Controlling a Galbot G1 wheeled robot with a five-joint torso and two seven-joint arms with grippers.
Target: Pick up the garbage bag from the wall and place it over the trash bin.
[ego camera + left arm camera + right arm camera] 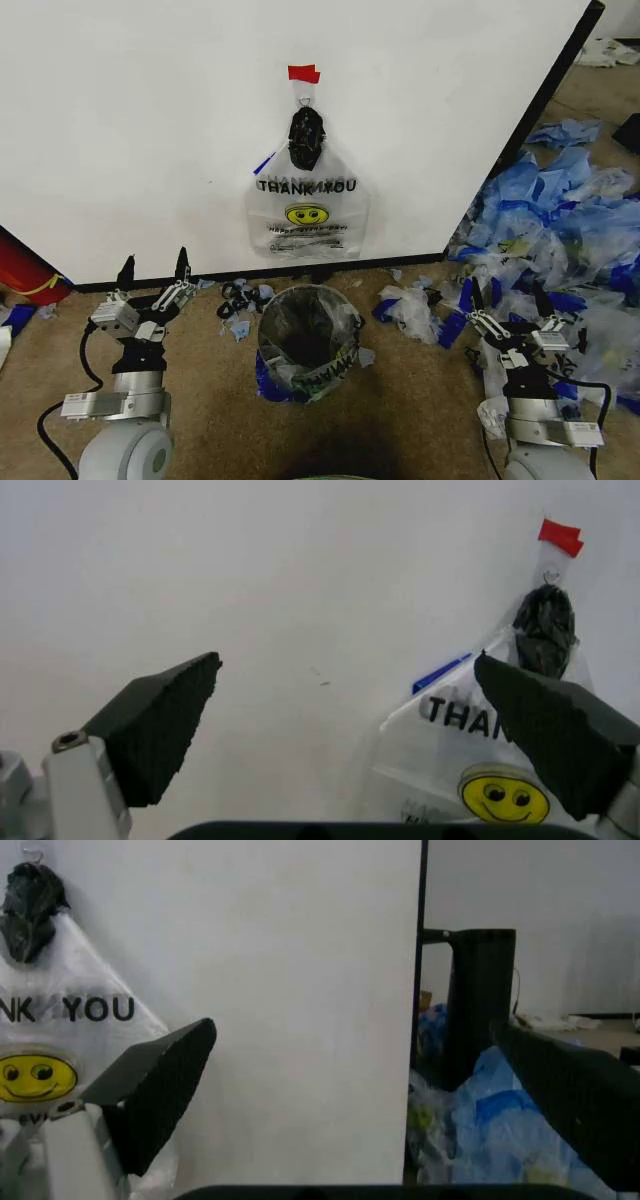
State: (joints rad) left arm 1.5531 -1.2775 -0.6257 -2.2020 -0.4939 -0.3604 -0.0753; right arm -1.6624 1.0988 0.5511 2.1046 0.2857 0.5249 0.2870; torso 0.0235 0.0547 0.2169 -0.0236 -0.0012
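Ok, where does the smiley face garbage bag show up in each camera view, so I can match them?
Head view: the garbage bag hangs on the wall, centre, above the trash bin.
Left wrist view: lower right, partly behind a gripper finger.
Right wrist view: far left edge.
Shared landmark: the black knot at the bag's top.

Clear garbage bag [307, 205] (yellow smiley)

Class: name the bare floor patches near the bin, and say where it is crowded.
Bare carpet lies between the left gripper and the trash bin, and between the bin and the right gripper. Scraps crowd the wall base; a bag pile crowds the right.
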